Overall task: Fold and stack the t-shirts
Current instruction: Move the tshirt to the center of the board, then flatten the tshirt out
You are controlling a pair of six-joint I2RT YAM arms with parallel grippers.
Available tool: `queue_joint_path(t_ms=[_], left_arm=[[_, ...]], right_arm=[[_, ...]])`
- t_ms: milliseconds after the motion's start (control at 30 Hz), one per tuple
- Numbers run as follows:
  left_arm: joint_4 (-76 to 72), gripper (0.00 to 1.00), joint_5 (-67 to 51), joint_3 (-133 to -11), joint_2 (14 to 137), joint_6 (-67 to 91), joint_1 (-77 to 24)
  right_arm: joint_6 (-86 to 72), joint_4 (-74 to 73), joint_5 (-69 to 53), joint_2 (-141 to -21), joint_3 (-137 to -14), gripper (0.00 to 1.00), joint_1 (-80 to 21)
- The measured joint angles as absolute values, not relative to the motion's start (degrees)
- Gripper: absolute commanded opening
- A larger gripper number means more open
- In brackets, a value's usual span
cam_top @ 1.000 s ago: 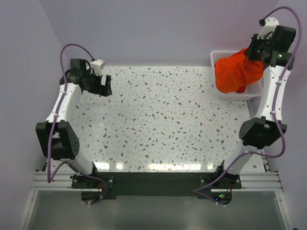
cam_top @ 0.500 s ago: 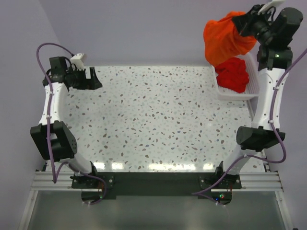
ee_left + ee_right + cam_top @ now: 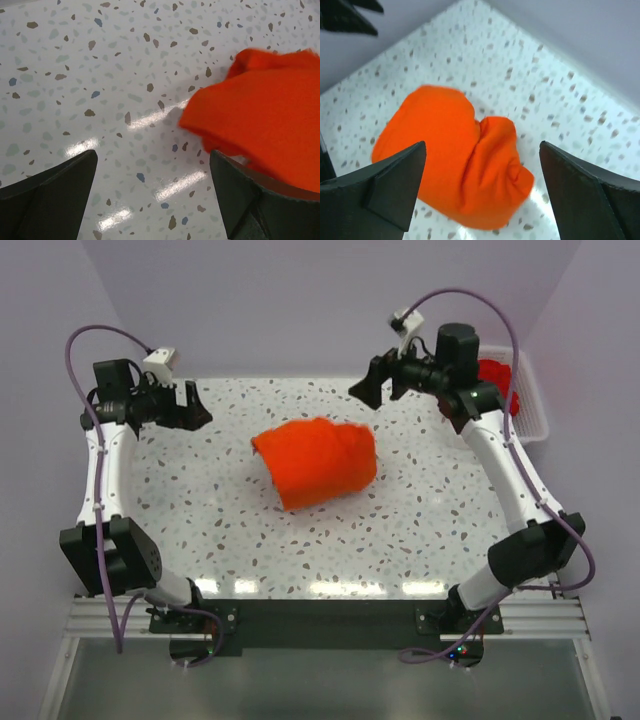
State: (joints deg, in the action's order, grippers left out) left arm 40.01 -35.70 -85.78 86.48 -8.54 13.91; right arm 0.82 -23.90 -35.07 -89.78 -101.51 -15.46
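Note:
A bright orange-red t-shirt is in the air above the middle of the speckled table, free of both grippers; it also shows as an orange-red heap in the right wrist view and as orange cloth at the right of the left wrist view. A deeper red t-shirt sits in the white basket at the back right, partly hidden by the right arm. My right gripper hangs open above the table's far side, up and right of the orange shirt. My left gripper stands open at the far left, well apart from the shirt.
The white lattice basket stands at the table's back right corner. Lilac walls close the back and both sides. Both arm bases are bolted to the black rail at the near edge.
The right gripper swung left from above the basket, opened and let go of the orange-red t-shirt, which is now falling towards the table's middle. The left arm barely moved.

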Motion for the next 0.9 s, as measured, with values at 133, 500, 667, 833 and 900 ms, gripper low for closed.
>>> queue_joint_path(t_ms=[133,500,667,833,900], left_arm=[[40.8,1.0,-36.4,-82.6,85.5,-12.8,13.9],[39.9,0.76,-29.4,-63.4,85.4,-23.1,0.1],[36.6,0.65,-23.9,-63.5,93.4,-22.8,-0.5],[34.0,0.62,-18.6,-63.6,97.6,-22.5,-0.6],[33.4,0.6,-17.1,-64.0,98.2,-22.5,-0.7]], right_arm=[[4.0,-27.9,-33.1,-90.7,-92.1,0.99,-17.3],[7.4,-36.5,-27.2,-110.0,-91.3,0.72,-17.0],[9.6,-41.5,-24.4,-116.6,-90.8,0.69,-17.0],[12.6,-42.5,-23.6,-109.9,-81.7,0.64,-17.9],[14.0,-43.3,-23.4,-105.6,-78.8,0.66,-19.9]])
